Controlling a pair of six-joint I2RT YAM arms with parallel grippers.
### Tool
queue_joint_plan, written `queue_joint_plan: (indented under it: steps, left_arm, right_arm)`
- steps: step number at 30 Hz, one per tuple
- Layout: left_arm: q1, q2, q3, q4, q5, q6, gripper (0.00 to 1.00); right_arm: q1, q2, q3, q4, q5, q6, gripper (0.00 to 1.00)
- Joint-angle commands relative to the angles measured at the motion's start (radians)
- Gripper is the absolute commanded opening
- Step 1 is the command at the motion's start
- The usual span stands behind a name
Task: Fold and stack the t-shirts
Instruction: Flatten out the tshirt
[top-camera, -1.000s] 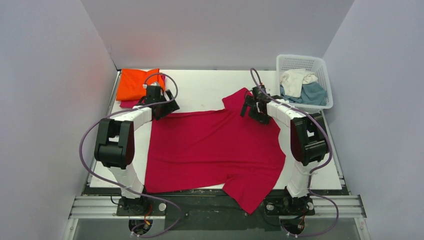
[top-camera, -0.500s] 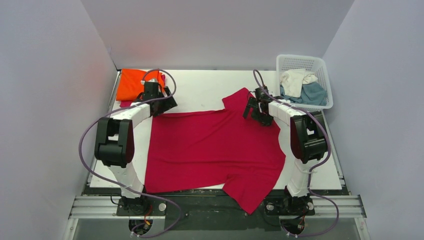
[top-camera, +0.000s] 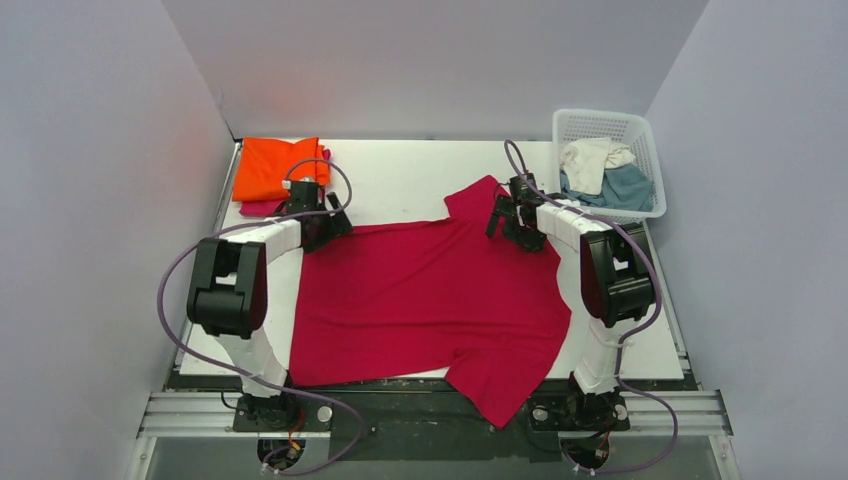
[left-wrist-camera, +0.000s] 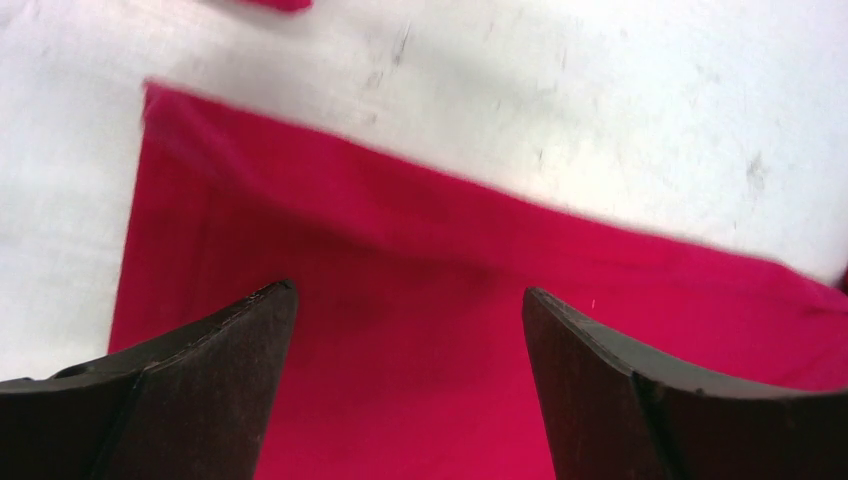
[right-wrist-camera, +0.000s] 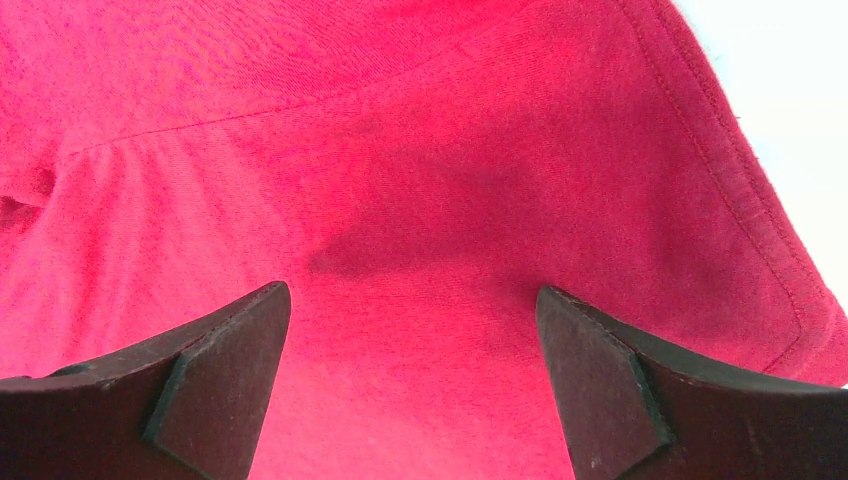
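Note:
A crimson red t-shirt lies spread flat across the table, one sleeve hanging over the near edge. My left gripper is open over its far left corner, seen in the left wrist view with red cloth between the fingers. My right gripper is open over the far right part by the sleeve, seen in the right wrist view above red cloth. A folded orange t-shirt lies on a magenta one at the far left. Cream white and teal t-shirts lie in the basket.
The white plastic lattice basket stands at the far right corner. Grey walls close in the table on three sides. Bare white table shows between the orange stack and the red shirt's far sleeve.
My left gripper has moved slightly nearer and down onto the red shirt's far left corner. My right gripper has shifted slightly to the right and stays over the cloth.

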Motion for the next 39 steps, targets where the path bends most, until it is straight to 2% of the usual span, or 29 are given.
queue_joint_plan:
  steps: [1, 4, 7, 13, 15, 18, 22, 24, 30, 32, 35, 39]
  left_arm:
    - [0.004, 0.121, 0.16, 0.066, -0.007, -0.012, 0.94]
    - [0.009, 0.194, 0.31, 0.036, 0.005, -0.02, 0.94]
    - [0.018, 0.273, 0.434, -0.021, -0.044, -0.023, 0.94]
    - [0.045, 0.459, 0.806, -0.309, -0.133, -0.004, 0.94]
    - [0.042, 0.476, 0.859, -0.348, -0.114, 0.023, 0.94]
    - [0.017, 0.421, 0.873, -0.35, -0.106, 0.063, 0.94]
    - [-0.039, 0.265, 0.779, -0.328, -0.172, 0.091, 0.94]
    - [-0.068, 0.172, 0.677, -0.311, -0.198, 0.088, 0.94]
    - [-0.137, -0.048, 0.249, -0.262, -0.205, 0.019, 0.94]
    - [-0.146, -0.094, 0.149, -0.233, -0.189, 0.001, 0.94]
    - [-0.143, -0.102, 0.073, -0.186, -0.179, -0.016, 0.94]
    - [-0.138, -0.002, 0.104, -0.184, -0.165, -0.013, 0.94]
  right_arm:
    - [-0.008, -0.009, -0.029, -0.032, -0.003, -0.004, 0.88]
    - [-0.01, -0.01, -0.031, -0.032, -0.003, -0.004, 0.88]
    - [-0.016, -0.01, -0.029, -0.045, 0.02, -0.008, 0.88]
    - [-0.033, -0.021, -0.022, -0.066, 0.04, -0.01, 0.87]
    - [-0.034, -0.031, -0.01, -0.073, 0.03, -0.019, 0.87]
    - [-0.032, -0.059, 0.033, -0.097, 0.032, -0.035, 0.87]
    - [-0.025, -0.106, 0.075, -0.123, 0.059, -0.05, 0.87]
    - [-0.011, -0.125, 0.077, -0.132, 0.069, -0.061, 0.87]
    - [0.03, -0.118, 0.069, -0.175, 0.102, -0.081, 0.87]
    - [0.043, -0.099, 0.084, -0.189, 0.112, -0.087, 0.87]
    - [0.055, -0.045, 0.14, -0.211, 0.117, -0.092, 0.87]
    - [0.055, 0.037, 0.215, -0.242, 0.127, -0.085, 0.87]
